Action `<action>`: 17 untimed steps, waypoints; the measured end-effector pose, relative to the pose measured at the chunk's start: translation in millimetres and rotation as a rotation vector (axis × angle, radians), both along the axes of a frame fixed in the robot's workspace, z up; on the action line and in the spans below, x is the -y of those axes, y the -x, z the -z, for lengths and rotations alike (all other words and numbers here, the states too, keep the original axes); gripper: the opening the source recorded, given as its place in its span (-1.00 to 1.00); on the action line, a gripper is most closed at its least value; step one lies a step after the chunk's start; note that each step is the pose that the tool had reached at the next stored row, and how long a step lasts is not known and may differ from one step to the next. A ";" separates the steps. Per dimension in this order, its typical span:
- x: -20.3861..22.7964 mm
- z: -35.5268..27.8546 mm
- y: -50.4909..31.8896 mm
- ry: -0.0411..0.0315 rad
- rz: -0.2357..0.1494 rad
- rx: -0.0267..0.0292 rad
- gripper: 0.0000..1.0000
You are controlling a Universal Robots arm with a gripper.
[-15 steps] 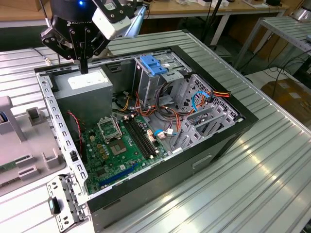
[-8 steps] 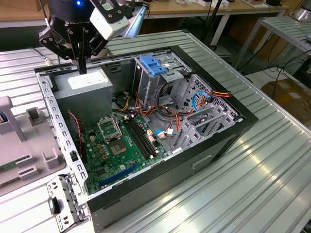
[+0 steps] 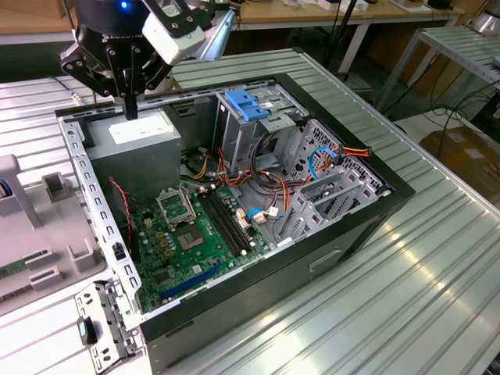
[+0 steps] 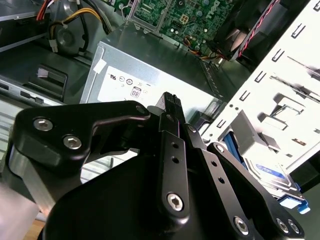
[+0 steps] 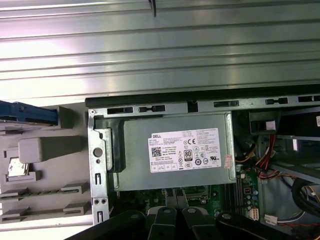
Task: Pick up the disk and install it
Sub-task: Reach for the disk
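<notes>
- Disk (image 5: 27, 113), in its blue carrier, lay on a grey holder (image 3: 31, 234) outside the computer case (image 3: 391, 195), at the exterior view's left.
- Gripper (image 3: 131, 98) hung above the power supply (image 5: 175, 150), well apart from the disk, its fingers drawn together and holding nothing.
- Risk, by my judgement: closed fingers could only shove the disk, and a low crossing might clip the case's perforated side wall (image 3: 78, 156).
- Fixed blue bracket (image 3: 244, 105) might be mistaken for the carrier.
</notes>
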State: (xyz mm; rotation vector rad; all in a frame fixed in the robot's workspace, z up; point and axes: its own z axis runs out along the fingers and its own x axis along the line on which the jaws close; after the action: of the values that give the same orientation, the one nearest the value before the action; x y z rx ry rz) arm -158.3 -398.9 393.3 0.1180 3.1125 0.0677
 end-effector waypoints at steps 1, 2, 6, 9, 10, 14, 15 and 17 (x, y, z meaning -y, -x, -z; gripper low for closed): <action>0.0 0.0 0.3 0.0000 0.000 0.0000 -0.79; 0.0 0.0 0.6 0.0000 0.000 0.0000 -0.79; 0.0 0.0 2.6 0.0000 0.000 0.0000 -0.79; 0.0 0.0 4.4 0.0000 0.000 0.0000 -0.79; 0.0 0.0 4.8 0.0000 0.000 -0.0001 -0.79; 0.0 0.0 5.7 0.0000 0.000 -0.0001 -0.79; 0.0 0.0 6.1 0.0000 0.000 -0.0001 -0.79; 0.0 0.0 6.5 0.0000 0.000 0.0000 -0.79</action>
State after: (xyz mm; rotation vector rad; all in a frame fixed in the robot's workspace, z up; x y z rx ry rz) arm -164.7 -398.9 393.3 0.1179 3.1125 0.0676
